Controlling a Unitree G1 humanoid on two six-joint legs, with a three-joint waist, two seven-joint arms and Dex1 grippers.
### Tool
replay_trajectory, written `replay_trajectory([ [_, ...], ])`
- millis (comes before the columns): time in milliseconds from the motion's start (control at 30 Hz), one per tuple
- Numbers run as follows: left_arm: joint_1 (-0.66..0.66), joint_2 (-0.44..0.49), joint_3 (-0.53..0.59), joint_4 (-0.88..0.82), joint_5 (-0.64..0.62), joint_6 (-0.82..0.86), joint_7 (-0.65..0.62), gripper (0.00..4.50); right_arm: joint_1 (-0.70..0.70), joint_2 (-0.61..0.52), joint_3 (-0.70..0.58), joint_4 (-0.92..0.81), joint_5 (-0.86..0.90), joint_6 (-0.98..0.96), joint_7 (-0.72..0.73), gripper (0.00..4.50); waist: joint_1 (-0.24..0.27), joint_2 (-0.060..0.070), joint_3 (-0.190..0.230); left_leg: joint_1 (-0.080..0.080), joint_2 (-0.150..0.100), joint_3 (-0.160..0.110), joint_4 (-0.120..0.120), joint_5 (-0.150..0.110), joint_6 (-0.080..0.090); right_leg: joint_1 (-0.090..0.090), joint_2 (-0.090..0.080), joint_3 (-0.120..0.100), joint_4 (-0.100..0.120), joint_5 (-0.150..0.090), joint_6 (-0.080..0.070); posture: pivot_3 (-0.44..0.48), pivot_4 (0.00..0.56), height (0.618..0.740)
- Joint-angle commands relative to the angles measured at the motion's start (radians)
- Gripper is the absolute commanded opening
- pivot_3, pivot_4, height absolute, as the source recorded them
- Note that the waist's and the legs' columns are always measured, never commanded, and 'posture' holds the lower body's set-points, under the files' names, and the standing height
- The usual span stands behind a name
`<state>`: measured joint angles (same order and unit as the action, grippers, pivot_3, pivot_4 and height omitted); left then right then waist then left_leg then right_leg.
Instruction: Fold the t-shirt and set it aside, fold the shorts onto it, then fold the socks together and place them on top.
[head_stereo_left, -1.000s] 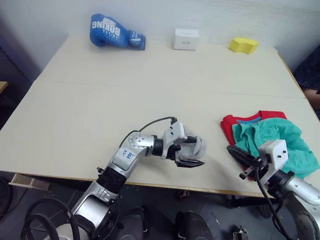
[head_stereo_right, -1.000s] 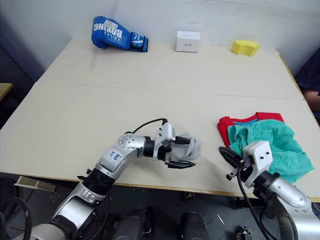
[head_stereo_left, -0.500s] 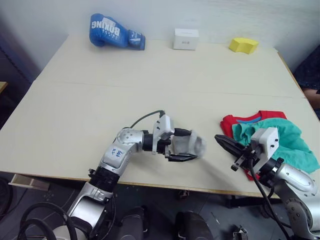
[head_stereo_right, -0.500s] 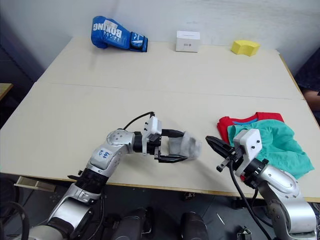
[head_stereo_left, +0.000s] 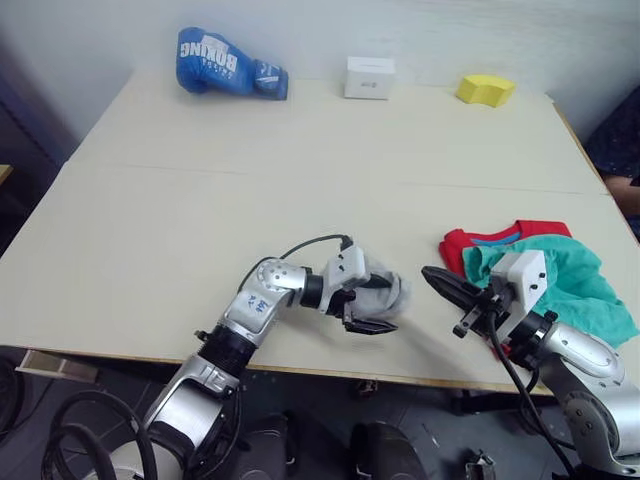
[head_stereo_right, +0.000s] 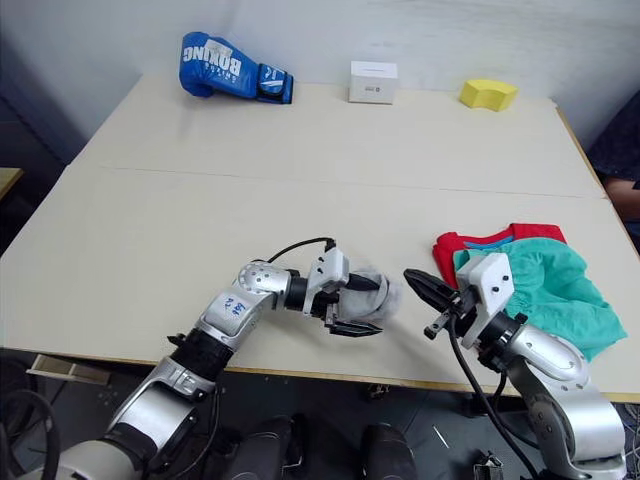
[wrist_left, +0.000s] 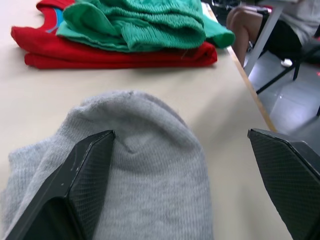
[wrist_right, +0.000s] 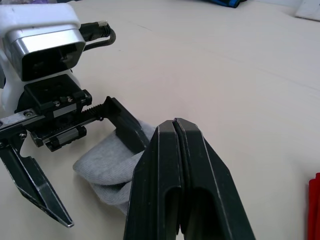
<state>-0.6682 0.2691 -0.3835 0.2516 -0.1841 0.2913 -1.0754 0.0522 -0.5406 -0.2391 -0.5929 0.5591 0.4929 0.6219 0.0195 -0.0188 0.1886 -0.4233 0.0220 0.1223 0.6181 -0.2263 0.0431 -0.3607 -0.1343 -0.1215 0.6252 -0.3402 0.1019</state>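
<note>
Beige tabletop (head_stereo_left: 300, 160) runs wide and mostly bare, with a blue boxing glove (head_stereo_left: 222, 62), a white box (head_stereo_left: 369, 77) and a yellow block (head_stereo_left: 486, 89) along its far edge. Near the front edge, the left gripper (head_stereo_left: 372, 303) stands spread, one finger pressed against the grey socks (head_stereo_left: 385, 291), the other clear of them. Just beside them to the right, the right gripper (head_stereo_right: 424, 298) points at the socks with its fingers pressed together, empty. Farther right the shorts (head_stereo_left: 560, 280) lie on the folded t-shirt (head_stereo_left: 470, 243). Soft, light and floppy, the socks will likely bunch; pinching through both layers at the rounded end seems safest.
</note>
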Motion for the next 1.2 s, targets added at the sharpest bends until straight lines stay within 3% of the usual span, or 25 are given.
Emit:
replay_trajectory([
  [33,-0.005,0.072,0.085,-0.099,-0.073,0.049,-0.064,4.47,0.012,0.009,-0.005,-0.063,0.012,-0.001,-0.038,0.0,-0.001,0.0,0.0,0.0,0.001,0.0,0.0,0.001,-0.002,0.0,0.001,0.0,0.0,0.0,0.0,0.0,0.15,0.74],
  [200,-0.015,0.102,0.16,-0.101,-0.11,0.024,-0.08,4.47,0.044,0.019,-0.016,-0.084,0.015,-0.017,-0.056,0.0,0.008,0.0,0.0,0.0,0.001,-0.001,0.0,0.001,-0.002,0.001,0.0,-0.001,0.0,0.0,-0.001,0.0,0.15,0.74],
  [300,0.0,0.113,0.203,-0.113,-0.124,0.02,-0.066,3.9,0.035,0.022,0.004,-0.089,0.027,-0.027,-0.037,0.0,0.005,0.0,0.0,0.0,-0.001,0.0,0.0,0.001,-0.002,0.001,-0.001,0.0,0.0,0.0,-0.001,0.0,0.15,0.74],
  [467,0.043,0.098,0.163,-0.117,-0.054,-0.064,-0.031,2.29,-0.039,0.031,0.127,-0.056,-0.005,-0.042,-0.01,0.0,-0.003,0.0,0.0,0.0,0.001,0.0,0.0,0.001,-0.002,0.0,0.001,0.0,0.001,0.0,-0.001,0.0,0.15,0.74],
  [600,0.059,0.05,0.141,-0.12,-0.039,-0.043,0.022,0.98,-0.087,-0.001,0.245,0.023,-0.139,-0.126,0.033,0.0,0.005,0.0,0.0,0.0,0.001,0.0,0.001,0.001,-0.002,0.0,0.001,-0.001,0.001,0.0,0.0,0.0,0.15,0.74],
  [700,0.072,0.016,0.094,-0.069,0.01,-0.065,0.061,0.01,-0.112,0.056,0.282,0.16,-0.23,-0.245,-0.003,0.0,0.004,0.0,0.0,-0.001,0.0,0.0,0.003,0.001,-0.002,0.001,0.001,-0.001,0.001,0.0,0.0,0.0,0.15,0.74],
  [967,0.056,-0.041,0.032,0.047,0.122,-0.06,0.159,0.01,-0.124,0.12,0.334,0.396,-0.338,-0.417,0.009,0.0,0.002,0.0,0.0,0.0,0.0,0.001,0.004,0.001,-0.002,0.001,0.001,-0.001,0.002,0.0,0.0,0.0,0.15,0.74],
  [1200,0.059,-0.024,-0.011,0.065,0.149,0.011,0.137,0.01,-0.093,0.173,0.273,0.531,-0.352,-0.506,-0.048,0.0,0.003,0.0,-0.001,0.002,0.0,0.0,0.004,0.001,-0.002,0.003,0.0,0.0,0.002,0.0,0.0,0.0,0.15,0.74],
])
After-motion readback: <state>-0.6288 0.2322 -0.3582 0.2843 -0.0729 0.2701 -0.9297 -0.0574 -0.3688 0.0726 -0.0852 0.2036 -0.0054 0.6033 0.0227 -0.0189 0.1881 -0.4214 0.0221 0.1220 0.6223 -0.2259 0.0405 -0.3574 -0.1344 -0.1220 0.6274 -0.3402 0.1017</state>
